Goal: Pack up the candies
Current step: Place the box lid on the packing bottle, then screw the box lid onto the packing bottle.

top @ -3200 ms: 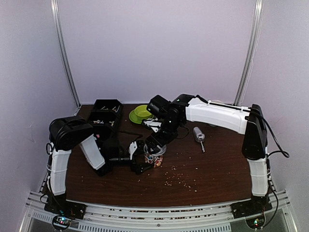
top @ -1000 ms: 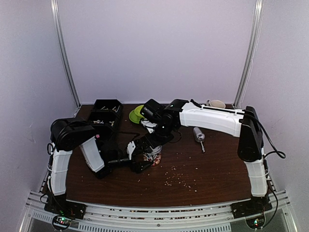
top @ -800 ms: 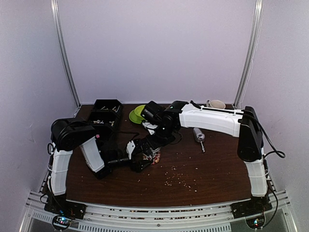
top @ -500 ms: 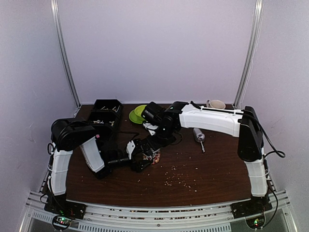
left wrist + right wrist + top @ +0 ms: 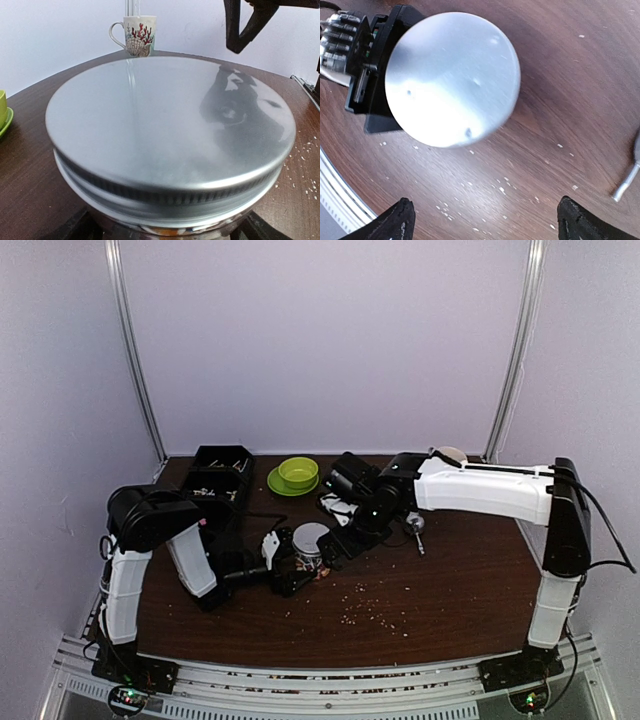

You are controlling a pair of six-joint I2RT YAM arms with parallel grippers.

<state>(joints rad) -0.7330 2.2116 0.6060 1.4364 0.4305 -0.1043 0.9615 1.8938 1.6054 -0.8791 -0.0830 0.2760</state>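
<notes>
Left tool clamps a clear glass jar capped by a round silver metal lid; pastel candies sit inside. Right tool hovers beside it, jaws wide, holding nothing.

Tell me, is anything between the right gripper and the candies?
Yes. A silver lid sits on the jar and covers the candies inside. The open right gripper hangs off to one side of the jar, holding nothing.
</notes>
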